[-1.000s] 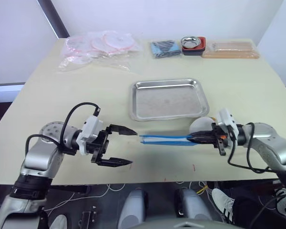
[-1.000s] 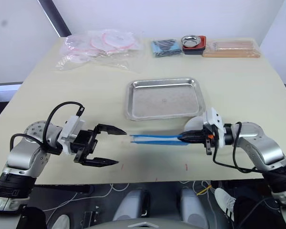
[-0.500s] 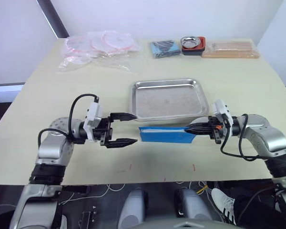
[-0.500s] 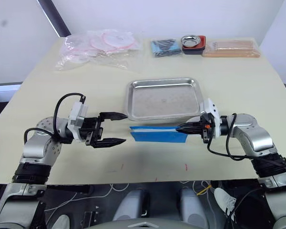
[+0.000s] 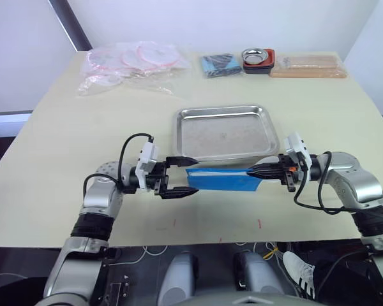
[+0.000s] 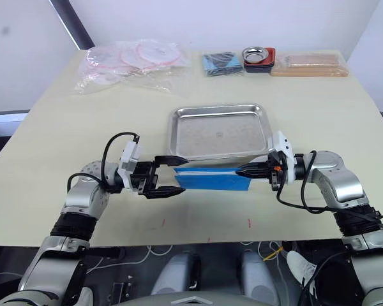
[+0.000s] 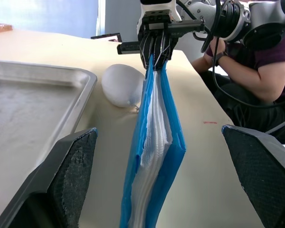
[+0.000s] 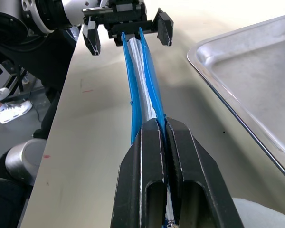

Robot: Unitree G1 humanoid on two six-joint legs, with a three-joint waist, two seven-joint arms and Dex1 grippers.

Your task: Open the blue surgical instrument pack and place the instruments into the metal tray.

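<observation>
The blue surgical instrument pack (image 5: 220, 180) remained closed just beside the empty metal tray (image 5: 225, 132), pinched by the right gripper (image 5: 254, 172), the left gripper (image 5: 186, 174) spread wide around its other end.

tray (image 5: 223, 113): shiny stainless steel, faintly scuffed floor
pack (image 7: 154, 142): bright blue soft sheet outside, layered white lining inside
table (image 5: 83, 127): pale, smooth, matt
gripper fingers (image 8: 180, 175): black matt plastic
far left bags (image 5: 131, 64): clear glossy plastic
</observation>
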